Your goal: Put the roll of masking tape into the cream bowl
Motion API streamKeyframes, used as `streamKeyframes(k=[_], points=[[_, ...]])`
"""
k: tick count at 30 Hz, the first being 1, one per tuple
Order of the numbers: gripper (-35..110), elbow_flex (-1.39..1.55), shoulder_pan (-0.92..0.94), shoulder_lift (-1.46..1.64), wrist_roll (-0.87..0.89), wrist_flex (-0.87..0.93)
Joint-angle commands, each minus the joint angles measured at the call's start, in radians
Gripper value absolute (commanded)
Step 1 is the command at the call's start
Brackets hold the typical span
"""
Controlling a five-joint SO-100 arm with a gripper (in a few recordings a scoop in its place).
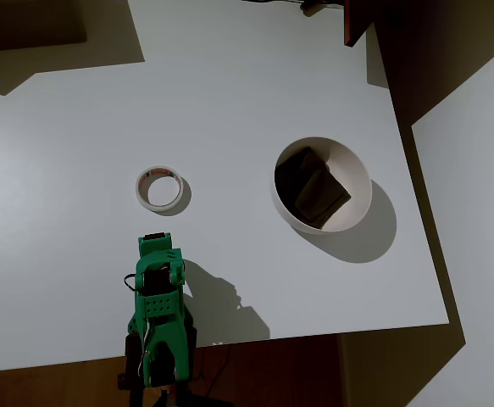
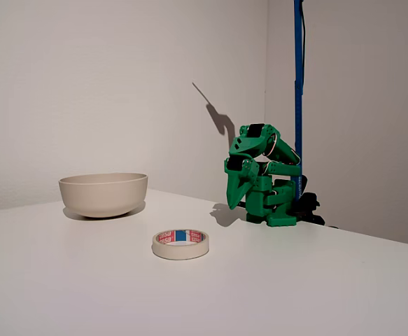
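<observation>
The roll of masking tape [image 1: 158, 175] lies flat on the white table, a small cream ring with red and dark print inside its core [image 2: 180, 246]. The cream bowl [image 1: 361, 182] stands upright to its right in the overhead view, dark at the bottom inside; in the fixed view the bowl [image 2: 103, 194] is at the left. My green arm [image 1: 158, 288] is folded up at the table's near edge, below the tape in the overhead view. Its gripper [image 2: 236, 199] points down at the table, jaws together with nothing in them, well apart from tape and bowl.
The white table [image 1: 230, 93] ends close behind the arm's base and just right of the bowl in the overhead view. A blue upright pole [image 2: 298, 91] stands behind the arm. A dark red-brown piece [image 1: 357, 21] juts in at the table's far edge.
</observation>
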Motion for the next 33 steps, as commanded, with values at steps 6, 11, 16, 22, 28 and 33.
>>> streamKeyframes(k=[6, 11, 16, 22, 28, 33], points=[[-8, -0.005, 0.000, 0.005, 0.044, 0.011], [-8, -0.005, 0.000, 0.005, 0.044, 0.011], [-8, -0.005, 0.014, 0.005, 0.055, 0.003], [-8, -0.026, 0.014, -0.071, 0.028, -0.092], [-8, -0.242, 0.017, -0.471, 0.058, -0.166], [-8, -0.479, -0.005, -0.729, 0.078, -0.114]])
